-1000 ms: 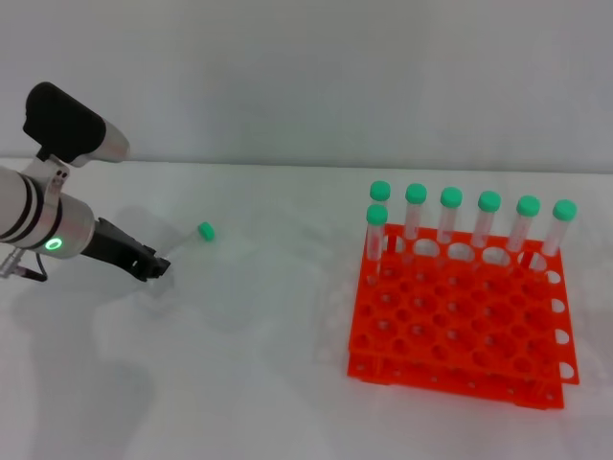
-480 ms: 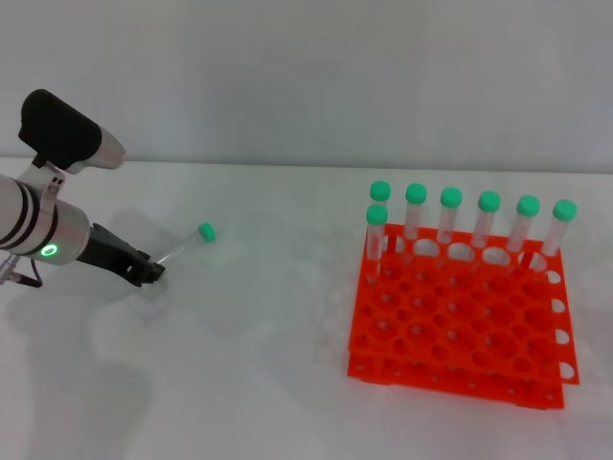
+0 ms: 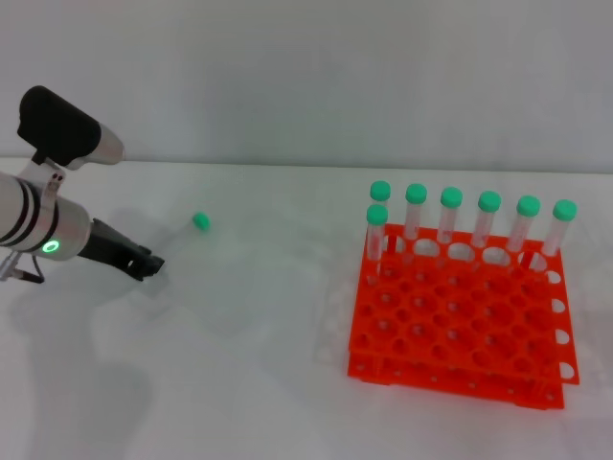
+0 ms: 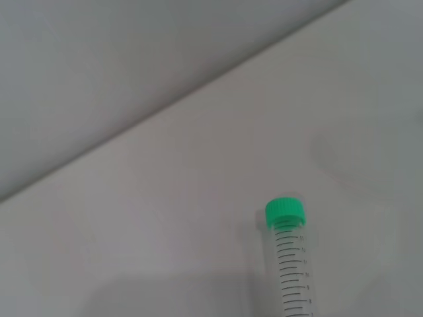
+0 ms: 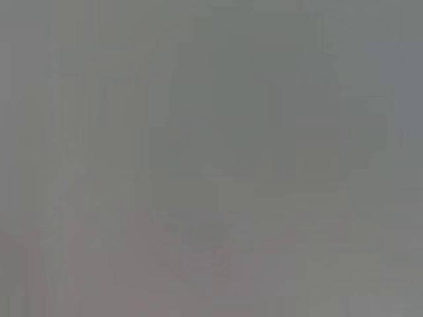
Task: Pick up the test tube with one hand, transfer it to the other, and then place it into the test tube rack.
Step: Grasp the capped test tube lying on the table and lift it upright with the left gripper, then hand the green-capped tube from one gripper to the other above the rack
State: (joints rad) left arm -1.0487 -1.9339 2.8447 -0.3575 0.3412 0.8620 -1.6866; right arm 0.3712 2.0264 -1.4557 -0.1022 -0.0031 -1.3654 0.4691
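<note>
Left gripper (image 3: 148, 264) sits at mid-left of the head view, low over the white table (image 3: 239, 383), fingers apparently clamped on the base of the test tube (image 3: 188, 231) — hard to be sure, the clear body blurs out. Green cap has risen slightly toward upper left since half a second ago. Wrist view shows capped end over bare table. Orange test tube rack (image 3: 460, 316) at right, unchanged, seven tubes standing. Right gripper out of sight.
</note>
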